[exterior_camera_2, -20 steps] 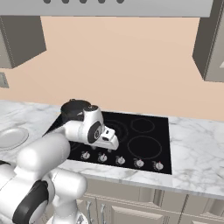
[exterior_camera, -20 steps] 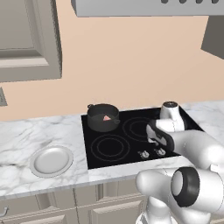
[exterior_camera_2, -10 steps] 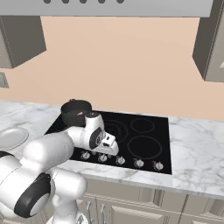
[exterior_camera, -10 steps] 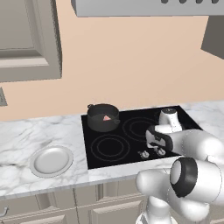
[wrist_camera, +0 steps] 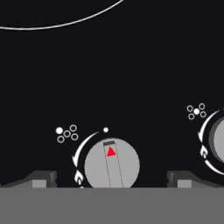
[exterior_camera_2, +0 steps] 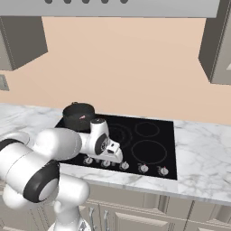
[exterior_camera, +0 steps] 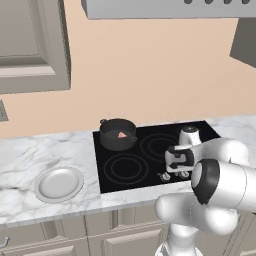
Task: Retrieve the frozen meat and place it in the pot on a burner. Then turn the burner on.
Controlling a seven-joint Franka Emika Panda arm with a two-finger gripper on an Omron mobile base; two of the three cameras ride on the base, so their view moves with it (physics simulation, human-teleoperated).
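Pinkish meat (exterior_camera: 121, 134) lies in the pot (exterior_camera: 118, 134) on the back burner, well beyond the gripper (exterior_camera: 174, 161) and to its left.

Dark grey, the pot sits on the far-left ring of the black cooktop (exterior_camera: 150, 165), its rim and two small handles visible from both base cameras; from the right base camera the meat (exterior_camera_2: 82, 117) shows as a small red fleck inside the pot (exterior_camera_2: 78, 115). Nearer the robot, the gripper (exterior_camera_2: 109, 151) hangs low over the cooktop's front edge, just above the row of knobs, fingers spread wide and holding nothing. From the hand camera, a grey knob (wrist_camera: 112, 165) with a red triangle sits between the two fingertips (wrist_camera: 40, 179), untouched, and a second knob (wrist_camera: 217, 142) lies off to one side. A grey plate (exterior_camera: 59, 183) rests on the marble counter (exterior_camera: 30, 160), far left of the hand.
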